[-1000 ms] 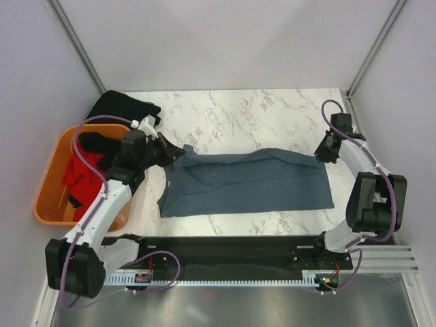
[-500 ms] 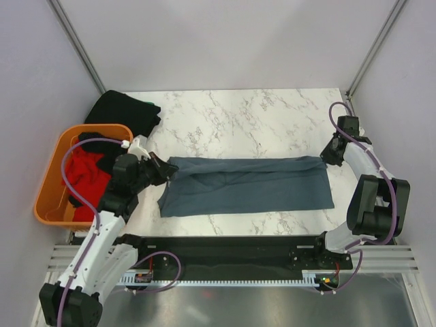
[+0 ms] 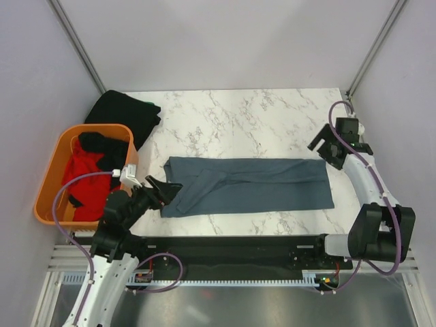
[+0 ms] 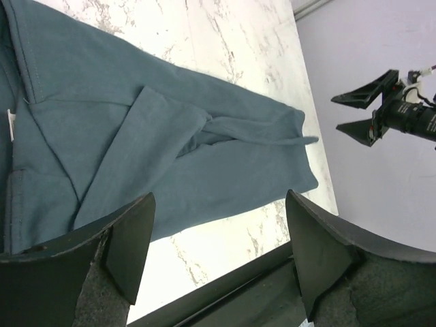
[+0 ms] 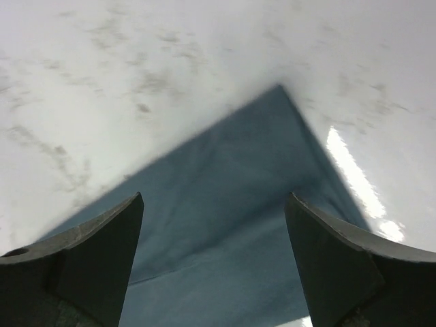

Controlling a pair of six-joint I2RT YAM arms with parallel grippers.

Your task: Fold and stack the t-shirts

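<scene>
Moved since half a second ago: left gripper drawn back to the near-left end of the slate blue-grey t-shirt, right gripper drawn off its far-right corner, both with jaws spread and empty. Item: t-shirt lying flat on the table as a long band folded lengthwise, one sleeve tucked over near the left end. It is judged light, limp and without stiffness, and likely to sag or unfold if lifted by one point. Recommended hold: pinch through both layers at the two corners of one short end, one gripper to each.
</scene>
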